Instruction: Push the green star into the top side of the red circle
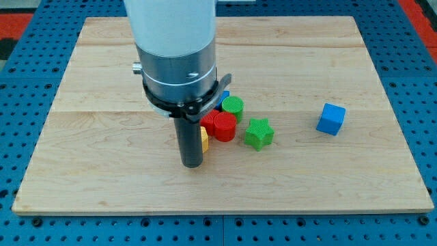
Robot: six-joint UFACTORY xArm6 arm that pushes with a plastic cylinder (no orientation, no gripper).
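Observation:
The green star [259, 133] lies on the wooden board [109, 164], just to the right of the red circle [223, 126] and slightly lower, with a small gap between them. A green circle [233, 106] sits against the red circle's top right. My tip [192, 164] rests on the board to the lower left of the red circle, well left of the green star. A yellow block [204, 139] shows partly behind the rod, against the red circle's lower left. A blue block [223, 96] is mostly hidden behind the arm.
A blue cube [331, 119] stands alone at the view's right. Another red block [207, 121] is partly hidden left of the red circle. The arm's wide white and grey body [174, 48] covers the top middle of the board.

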